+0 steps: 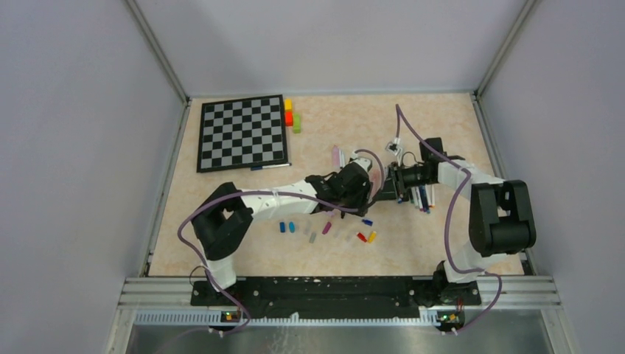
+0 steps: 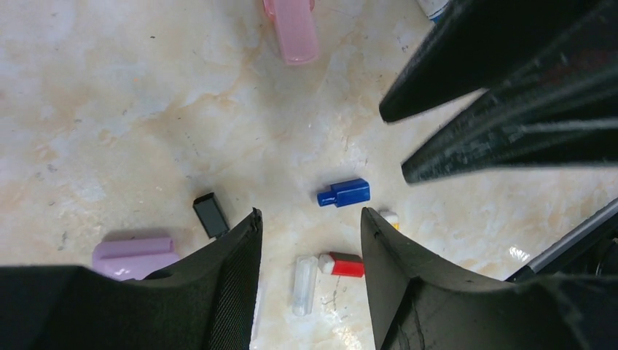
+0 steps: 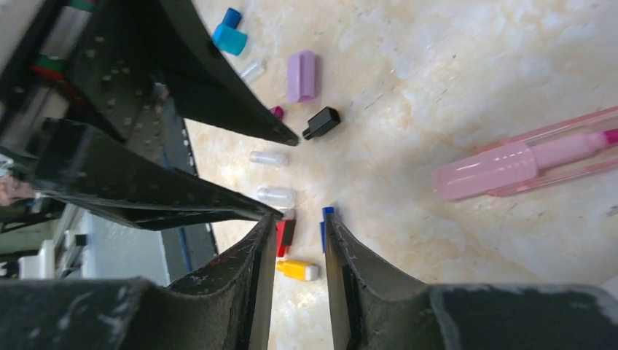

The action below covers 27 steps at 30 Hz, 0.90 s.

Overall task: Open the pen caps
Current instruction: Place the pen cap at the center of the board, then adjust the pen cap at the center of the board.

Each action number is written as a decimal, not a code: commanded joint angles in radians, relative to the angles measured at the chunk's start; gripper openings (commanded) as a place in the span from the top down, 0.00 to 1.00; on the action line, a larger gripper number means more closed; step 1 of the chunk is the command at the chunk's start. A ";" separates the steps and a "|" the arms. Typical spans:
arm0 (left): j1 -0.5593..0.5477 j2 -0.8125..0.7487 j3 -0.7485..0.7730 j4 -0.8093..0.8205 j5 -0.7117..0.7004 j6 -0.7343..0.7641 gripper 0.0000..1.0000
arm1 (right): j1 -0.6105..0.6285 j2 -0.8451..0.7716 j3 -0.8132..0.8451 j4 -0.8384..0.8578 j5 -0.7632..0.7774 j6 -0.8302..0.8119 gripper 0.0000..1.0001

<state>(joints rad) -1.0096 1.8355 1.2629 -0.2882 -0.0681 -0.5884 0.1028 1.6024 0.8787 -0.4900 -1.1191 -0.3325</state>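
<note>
Right of the chessboard and nearer the arm bases, pen caps lie loose on the table in a ragged band. Blue cap lies flat just beyond the left gripper – long axis across the finger gap, narrow end to the left in the wrist view. That gripper's jaws stand wide apart, empty. Right gripper faces it, tips close, jaws narrowly parted with nothing between them. Red cap and yellow cap show on the table through the gap. Pens are bunched farther right of the chessboard – long axes running near to far.
</note>
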 commanded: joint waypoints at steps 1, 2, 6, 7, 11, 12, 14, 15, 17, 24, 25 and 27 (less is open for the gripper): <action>-0.001 -0.125 -0.037 0.046 -0.040 0.081 0.45 | 0.005 -0.007 0.051 -0.039 0.062 -0.092 0.70; -0.001 -0.142 -0.053 0.055 -0.040 0.102 0.45 | 0.006 -0.007 0.056 -0.052 0.077 -0.107 0.70; 0.000 -0.245 -0.128 0.081 -0.090 0.139 0.45 | 0.008 -0.012 0.079 -0.141 0.111 -0.232 0.70; -0.001 -0.280 -0.158 0.092 -0.125 0.141 0.45 | 0.014 -0.018 0.079 -0.170 0.122 -0.277 0.68; 0.026 -0.439 -0.284 0.156 -0.187 0.145 0.42 | 0.041 -0.054 0.045 -0.163 0.184 -0.338 0.68; 0.041 -0.476 -0.318 0.172 -0.188 0.144 0.40 | 0.047 -0.061 0.037 -0.154 0.205 -0.351 0.68; 0.073 -0.542 -0.369 0.181 -0.186 0.130 0.35 | 0.057 -0.074 0.021 -0.157 0.248 -0.393 0.68; 0.090 -0.573 -0.388 0.177 -0.185 0.123 0.35 | 0.066 -0.080 0.015 -0.158 0.283 -0.415 0.68; 0.116 -0.635 -0.429 0.167 -0.189 0.111 0.34 | 0.091 -0.094 0.002 -0.161 0.348 -0.458 0.68; 0.157 -0.764 -0.512 0.160 -0.223 0.081 0.31 | 0.230 -0.087 -0.017 -0.153 0.484 -0.505 0.68; 0.159 -0.776 -0.520 0.157 -0.229 0.079 0.31 | 0.243 -0.083 -0.019 -0.157 0.497 -0.514 0.68; 0.161 -0.796 -0.534 0.150 -0.234 0.076 0.31 | 0.277 -0.083 -0.034 -0.142 0.547 -0.517 0.68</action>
<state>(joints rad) -0.8562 1.0904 0.7547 -0.1654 -0.2745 -0.4961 0.3313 1.5333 0.8616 -0.6533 -0.6724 -0.7956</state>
